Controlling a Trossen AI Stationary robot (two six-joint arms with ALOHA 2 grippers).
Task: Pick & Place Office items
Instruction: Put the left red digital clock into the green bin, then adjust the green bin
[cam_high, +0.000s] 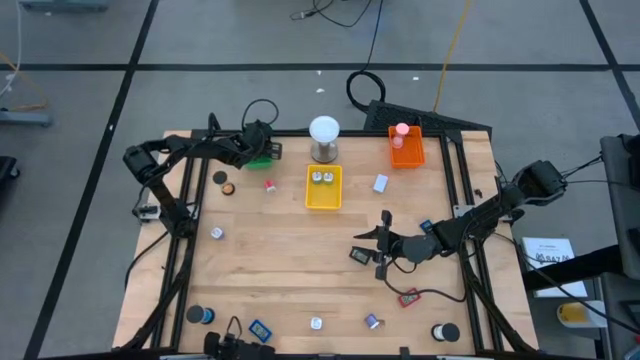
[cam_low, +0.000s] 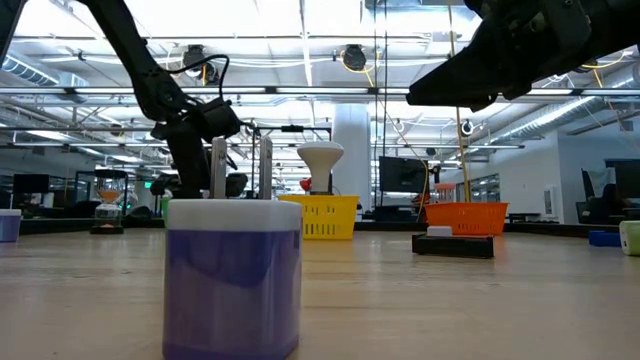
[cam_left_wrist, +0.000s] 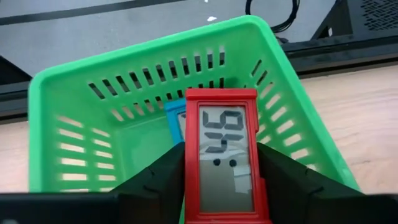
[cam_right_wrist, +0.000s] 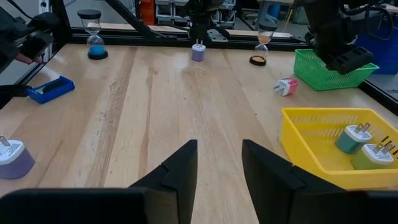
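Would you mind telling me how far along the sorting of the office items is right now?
Partly done. Two plug adapters lie in the yellow tray, a pink item sits in the orange tray, and a blue timer is in the green tray. The left gripper holds a red timer over that tray. The right gripper hovers empty above the table, where many items remain scattered.

Overhead, table-level, two wrist views

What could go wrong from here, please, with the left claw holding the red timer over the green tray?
1. The red timer is gripped between the left claw's fingers directly above a blue item already in the green tray; dropped, it may land on that and tip.
2. The tray sits at the table edge, so a nudge might shift it.
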